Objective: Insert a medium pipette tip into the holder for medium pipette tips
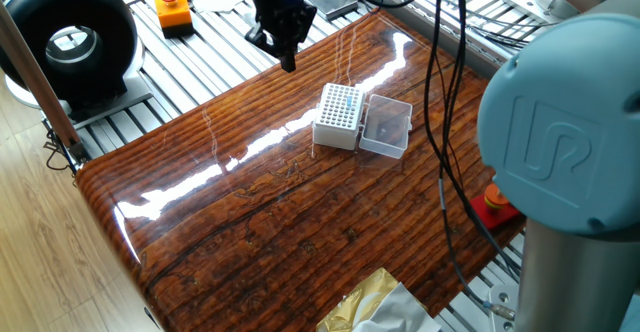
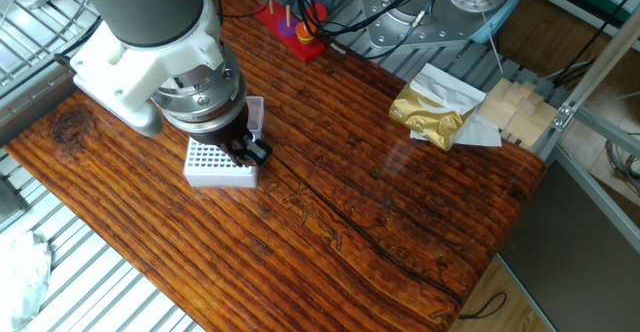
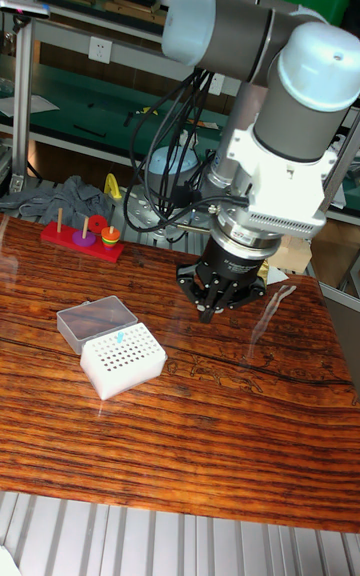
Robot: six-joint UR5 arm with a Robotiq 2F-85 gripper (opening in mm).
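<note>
The holder (image 1: pixel 338 115) is a white block with a grid of holes, standing mid-table with its clear lid (image 1: pixel 386 127) folded open beside it. It also shows in the other fixed view (image 2: pixel 218 165) and the tall fixed view (image 3: pixel 122 359). My gripper (image 1: pixel 289 62) hangs above the table's far edge, left of and behind the holder, its black fingers pinched together. In the other fixed view the gripper (image 2: pixel 254 154) overlaps the holder's right end; in the tall view it (image 3: pixel 206 313) hovers to the holder's right. I cannot make out the medium pipette tip.
A red ring-stacking toy (image 2: pixel 298 27) stands at the table's right edge. A gold foil bag (image 2: pixel 430 112) and wooden blocks (image 2: pixel 515 107) lie at one end. An orange button box (image 1: pixel 173 10) and a black round device (image 1: pixel 70 37) sit off the table. Cables (image 1: pixel 440 92) hang over the table.
</note>
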